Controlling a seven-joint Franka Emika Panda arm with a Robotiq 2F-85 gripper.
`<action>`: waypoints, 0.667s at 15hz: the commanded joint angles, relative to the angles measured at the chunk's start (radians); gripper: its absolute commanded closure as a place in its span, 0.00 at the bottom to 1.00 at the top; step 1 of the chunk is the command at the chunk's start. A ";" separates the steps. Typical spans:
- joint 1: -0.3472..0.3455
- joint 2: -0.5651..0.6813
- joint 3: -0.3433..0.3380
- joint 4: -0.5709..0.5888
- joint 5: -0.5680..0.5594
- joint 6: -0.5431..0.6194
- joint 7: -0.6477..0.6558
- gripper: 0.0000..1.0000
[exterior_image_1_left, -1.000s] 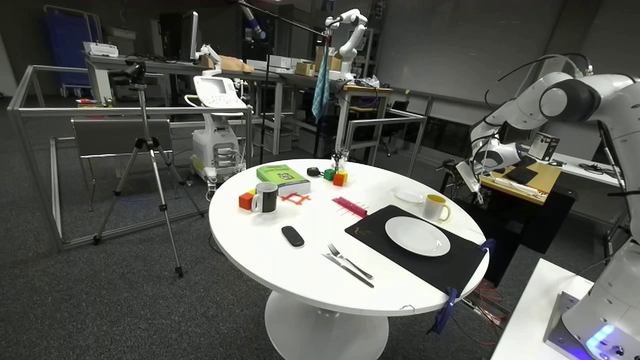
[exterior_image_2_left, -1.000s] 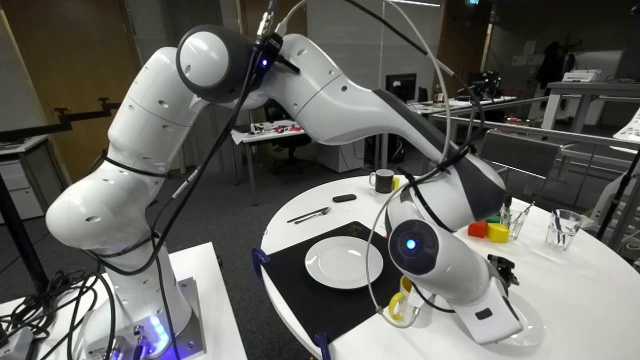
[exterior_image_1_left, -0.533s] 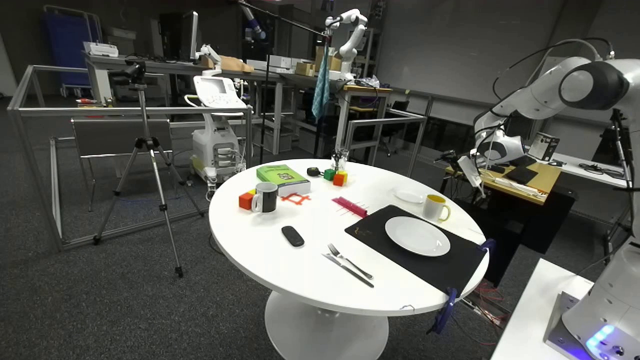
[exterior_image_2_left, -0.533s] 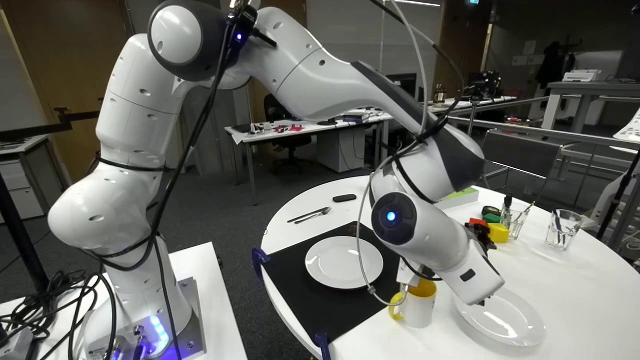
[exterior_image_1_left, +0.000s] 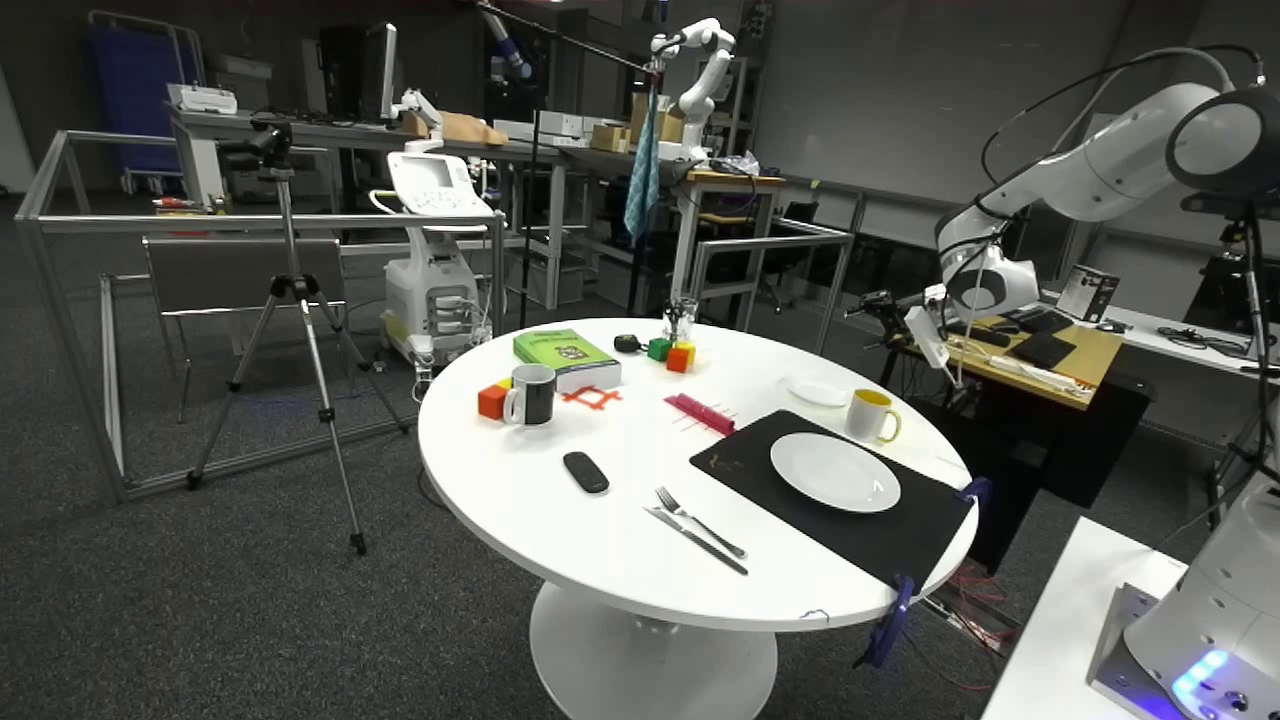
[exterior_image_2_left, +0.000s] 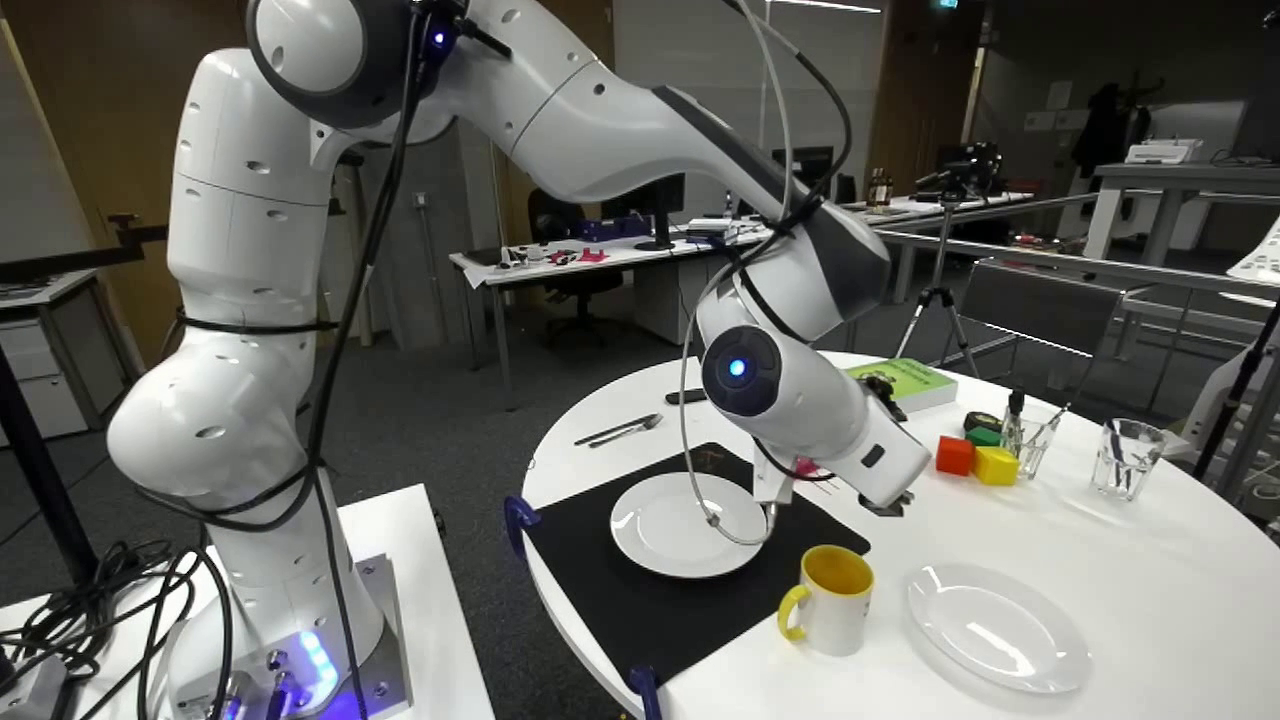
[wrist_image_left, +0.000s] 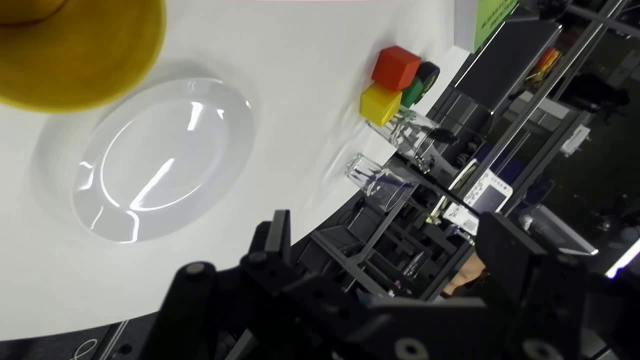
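Hovering angular black jaws, spread apart, cylindrical yellow-lined mug (exterior_image_2_left: 838, 618) beside glossy plate (exterior_image_2_left: 998, 628)

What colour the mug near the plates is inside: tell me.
Yellow; the mug interior shows best in an exterior view.

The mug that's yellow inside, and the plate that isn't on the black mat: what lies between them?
Nothing stands between the mug and that plate: only a narrow strip of bare white tabletop, seen in an exterior view.
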 joint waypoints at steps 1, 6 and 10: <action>0.033 -0.086 0.023 -0.088 0.016 -0.011 -0.073 0.00; 0.057 -0.121 0.058 -0.150 -0.031 -0.042 -0.072 0.00; 0.066 -0.142 0.078 -0.207 -0.153 -0.059 -0.044 0.00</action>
